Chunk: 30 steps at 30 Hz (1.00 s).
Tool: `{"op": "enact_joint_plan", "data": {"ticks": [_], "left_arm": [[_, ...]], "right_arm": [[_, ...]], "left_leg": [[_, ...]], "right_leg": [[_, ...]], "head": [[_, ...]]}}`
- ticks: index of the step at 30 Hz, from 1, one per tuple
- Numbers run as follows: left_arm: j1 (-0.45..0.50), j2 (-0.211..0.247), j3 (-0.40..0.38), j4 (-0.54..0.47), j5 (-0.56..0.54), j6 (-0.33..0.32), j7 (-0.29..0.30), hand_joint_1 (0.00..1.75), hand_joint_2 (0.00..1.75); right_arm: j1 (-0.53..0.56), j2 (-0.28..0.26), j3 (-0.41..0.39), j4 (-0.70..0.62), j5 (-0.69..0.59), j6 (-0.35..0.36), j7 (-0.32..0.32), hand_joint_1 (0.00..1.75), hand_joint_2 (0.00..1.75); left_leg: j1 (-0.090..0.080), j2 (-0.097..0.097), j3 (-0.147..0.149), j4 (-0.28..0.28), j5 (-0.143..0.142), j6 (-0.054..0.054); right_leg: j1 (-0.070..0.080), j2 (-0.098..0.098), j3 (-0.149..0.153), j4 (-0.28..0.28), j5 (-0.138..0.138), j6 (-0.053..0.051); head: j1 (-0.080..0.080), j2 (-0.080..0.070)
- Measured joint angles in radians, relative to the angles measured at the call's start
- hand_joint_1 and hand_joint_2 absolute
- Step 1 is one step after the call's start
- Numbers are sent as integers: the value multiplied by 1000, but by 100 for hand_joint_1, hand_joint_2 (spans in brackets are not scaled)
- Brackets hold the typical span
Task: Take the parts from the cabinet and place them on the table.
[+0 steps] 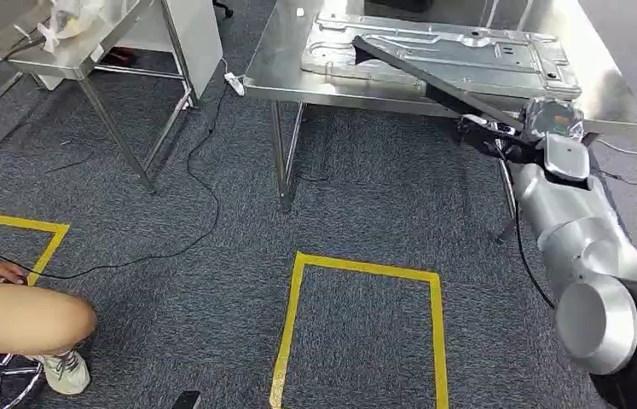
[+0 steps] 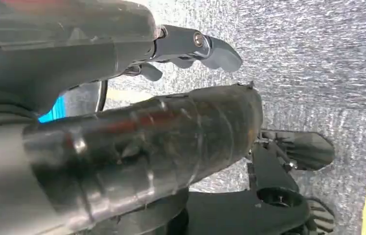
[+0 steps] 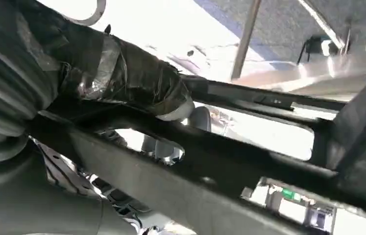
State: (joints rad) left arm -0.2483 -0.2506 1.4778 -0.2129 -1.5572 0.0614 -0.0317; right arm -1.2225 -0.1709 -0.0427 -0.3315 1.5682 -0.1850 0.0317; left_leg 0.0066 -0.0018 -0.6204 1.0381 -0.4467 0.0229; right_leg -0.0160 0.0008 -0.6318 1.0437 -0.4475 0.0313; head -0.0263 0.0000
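Right hand [image 1: 526,136], right of frame, grasps long black metal frame part [image 1: 421,79], slanting up-left over steel table [image 1: 622,94] and grey stamped panel [image 1: 502,51]; left hand [image 2: 190,49] released, fingers apart

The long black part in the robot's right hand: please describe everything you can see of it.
The long black part is a narrow, dark, matte bar, probably plastic or painted metal. The right wrist view shows it as an open frame with slots between its rails. The right hand grips its near end. It slopes up and away over the steel table, its far end above the grey stamped metal panel lying there. Whether that end touches the panel cannot be told.
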Motion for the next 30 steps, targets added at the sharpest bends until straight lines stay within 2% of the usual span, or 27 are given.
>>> {"op": "enact_joint_plan", "data": {"ticks": [3, 4, 5, 6, 7, 8, 9, 10, 11, 13, 14, 15, 17, 18, 19, 20, 21, 23, 24, 25, 26, 28, 29, 30], "left_arm": [[0, 0, 0, 0, 0, -3, -5, 0, 0], [0, 0, 0, 0, -1, -3, -6, 0, 0], [-1, 0, 0, 0, -2, -4, -6, 0, 0], [-2, 0, 0, 0, -3, -4, -7, 0, 0], [-1, 0, 0, 0, -3, -5, -6, 0, 0], [1, 0, 0, 0, -3, -6, -5, 0, 0], [1, 0, 0, 0, -3, -6, -4, 0, 0], [1, 0, 0, 0, -3, -6, -4, 0, 0], [1, 0, 0, 0, -3, -6, -3, 0, 0], [0, 0, -1, 0, -4, -6, -1, 0, 0], [0, 0, -2, 0, -4, -6, -1, 0, 0], [-2, 0, -2, 0, -4, -6, -1, 0, 0], [-1, 0, -2, 0, -4, -8, 0, 0, 0], [0, 0, -2, 0, -4, -9, 1, 0, 0], [0, -2, -2, 0, -4, -10, 1, 0, 0], [-2, -3, -2, 0, -4, -12, 1, 0, 0], [-4, -4, -2, 0, -4, -13, 1, 0, 0], [-4, -4, -2, 0, -4, -18, 0, 0, 0], [-2, -4, -2, 0, -4, -18, -1, 0, 0], [-1, -4, -2, 0, -4, -19, -2, 0, 0], [0, -4, -2, 0, -4, -20, -3, 0, 0], [-1, -6, -3, 0, -3, -21, -4, 0, 0], [-1, -6, -3, 0, -3, -21, -4, 0, 0], [-4, -6, -3, 0, -3, -21, -4, 0, 0]], "right_arm": [[9, -6, 0, 0, -3, -8, -2, 175, 175], [14, -5, 0, 0, -3, -14, -2, 175, 175], [17, -5, 0, 0, -3, -24, -2, 175, 175], [18, -5, 0, 0, -3, -31, -3, 175, 175], [19, -6, 0, 1, -4, -30, -5, 175, 175], [21, -6, 0, 3, -6, -28, -5, 175, 175], [26, -6, 0, 5, -8, -26, -5, 175, 175], [30, -6, 0, 6, -10, -23, -8, 175, 175], [35, -6, 0, 7, -10, -23, -8, 175, 175], [39, -6, 0, 7, -12, -26, -11, 175, 175], [42, -6, 0, 7, -12, -27, -13, 175, 175], [43, -8, 0, 8, -13, -31, -14, 175, 175], [52, -14, 0, 8, -15, -34, -13, 175, 175], [58, -14, 0, 8, -16, -34, -13, 175, 175], [60, -18, 0, 8, -16, -35, -14, 175, 175], [63, -21, 0, 8, -16, -36, -15, 175, 175], [63, -26, 0, 8, -16, -37, -17, 175, 175], [68, -30, 0, 9, -16, -39, -18, 175, 175], [74, -30, 0, 9, -16, -39, -18, 175, 175], [78, -31, 0, 9, -16, -39, -17, 175, 175], [79, -31, 0, 9, -16, -39, -13, 175, 175], [77, -32, 0, 8, -10, -39, -8, 175, 175], [76, -32, 0, 8, -8, -39, -7, 175, 175], [72, -30, 0, 8, -6, -39, -7, 175, 175]], "left_leg": [[0, 0, 3, -8, 4, -13], [2, 1, -4, -1, -7, -21], [3, 1, -11, 28, -28, -25], [4, 1, -40, 93, -65, -27], [5, 1, -79, 178, -105, -29], [5, 1, -115, 255, -133, -31], [5, 1, -139, 305, -141, -31], [5, 1, -143, 306, -128, -29], [5, 1, -123, 257, -90, -26], [4, 0, -43, 82, 3, -14], [1, -2, -21, 21, 11, -6], [-3, -2, -5, 0, 6, -5], [-5, -3, -9, -1, 5, -3], [-6, -2, -7, -6, 7, 2], [4, 0, 2, -23, 16, 12], [3, 0, 7, -29, 19, 16], [3, 0, 7, -32, 20, 22], [3, -1, 8, -31, 14, 27], [3, -1, 8, -29, 12, 27], [3, -1, 9, -26, 10, 26], [4, -1, 10, -22, 5, 24], [4, -1, 16, -11, -6, 17], [4, 0, 19, -7, -14, 11], [-2, 0, 12, -2, -16, 5]], "right_leg": [[2, 0, -1, -1, 2, -14], [-7, -2, 3, -8, 6, -23], [-7, -1, 4, -9, 7, -30], [-6, -1, 3, -9, 6, -38], [-4, -1, 2, -9, 6, -40], [-3, 0, 2, -9, 5, -42], [-1, 1, 3, -8, 5, -42], [0, 4, 4, -8, 5, -42], [1, 6, 5, -7, 5, -42], [3, 11, 7, -5, 2, -39], [3, 11, 5, -5, 1, -38], [10, 12, -1, 0, 1, -32], [7, 12, -3, -6, 6, -21], [6, 12, 0, -11, 8, -15], [6, 14, -1, -10, 3, -8], [4, 10, -7, 5, -10, -4], [3, 7, -26, 50, -39, 0], [1, 6, -105, 209, -103, 10], [0, 6, -140, 272, -116, 13], [-2, 5, -151, 282, -105, 15], [-5, 4, -137, 245, -71, 16], [-9, 0, -60, 83, 20, 16], [-9, -4, -30, 12, 27, 14], [1, -4, -17, -1, 14, 10]], "head": [[2, 0], [0, 0], [1, 0], [0, 0], [0, 0], [0, 0], [0, 0], [0, 0], [0, 0], [0, 0], [0, 0], [0, 0], [0, 0], [0, 0], [0, 0], [1, 0], [3, 0], [3, 0], [3, 0], [3, 0], [3, 0], [3, 0], [3, 0], [4, 0]]}}
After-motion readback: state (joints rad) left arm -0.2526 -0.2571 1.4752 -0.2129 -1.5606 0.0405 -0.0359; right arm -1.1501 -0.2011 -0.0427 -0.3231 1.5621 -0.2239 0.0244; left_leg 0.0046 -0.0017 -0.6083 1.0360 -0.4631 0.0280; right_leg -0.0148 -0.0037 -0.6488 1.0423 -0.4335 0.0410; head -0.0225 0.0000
